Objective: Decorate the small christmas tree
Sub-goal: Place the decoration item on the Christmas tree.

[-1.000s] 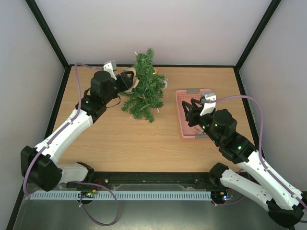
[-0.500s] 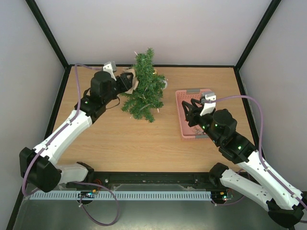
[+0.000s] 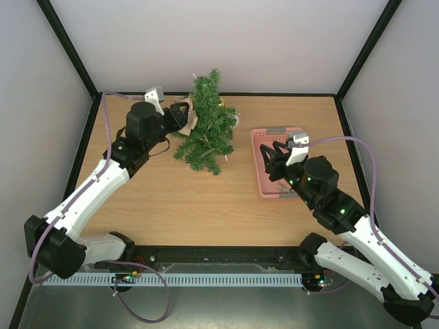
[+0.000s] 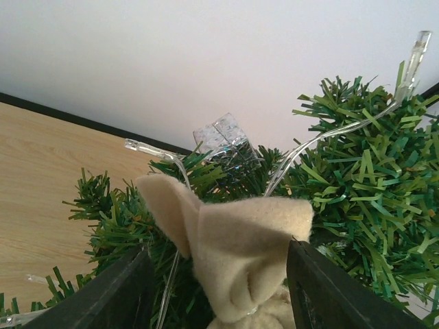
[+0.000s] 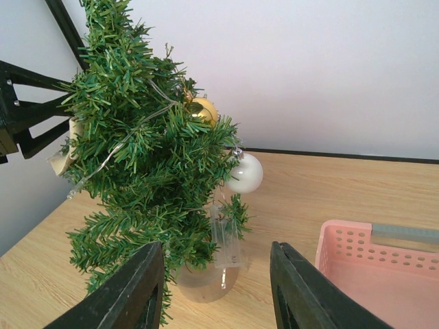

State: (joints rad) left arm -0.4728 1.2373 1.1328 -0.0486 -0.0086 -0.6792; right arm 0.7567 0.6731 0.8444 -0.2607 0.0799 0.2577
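Two pincers, mine, both of black hard plastic with flat two-finger jaws.

Item 1, left pincer [image 4: 219, 264]: pushed into the left flank of the small christmas tree [image 3: 206, 133]. Its jaws stand apart on either side of one beige felt piece [image 4: 240, 233], which is soft and folded with a pointed flap. The felt meets one jaw, and needles show beside the other. Whether I pinch it or merely bracket it, I cannot tell.

Item 2, right pincer [image 5: 214, 250]: released, jaws wide, nothing between them. It hangs above the pink basket [image 5: 363, 274].

Item 3, tree, one: dark-green flat plastic needles, bushy, on a pale translucent base [image 5: 206, 282]. It stands upright on the counter [image 3: 171, 205] near the far edge, left of the basket and apart from it.

Item 4, on the tree:
- one glossy gold ball [image 5: 200, 110]
- one pearly white ball [image 5: 245, 173]
- one clear faceted cube-shaped ornament [image 4: 221, 133]
- one thin clear wire [image 4: 329, 130] carrying at least two clear tubular bulbs [image 4: 415, 51]

Item 5, basket, one: pink perforated plastic, rectangular, with a grey strip [image 5: 405, 233] at each end.

Item 6, counter, one: pale wood-grain surface, smooth, black-edged.
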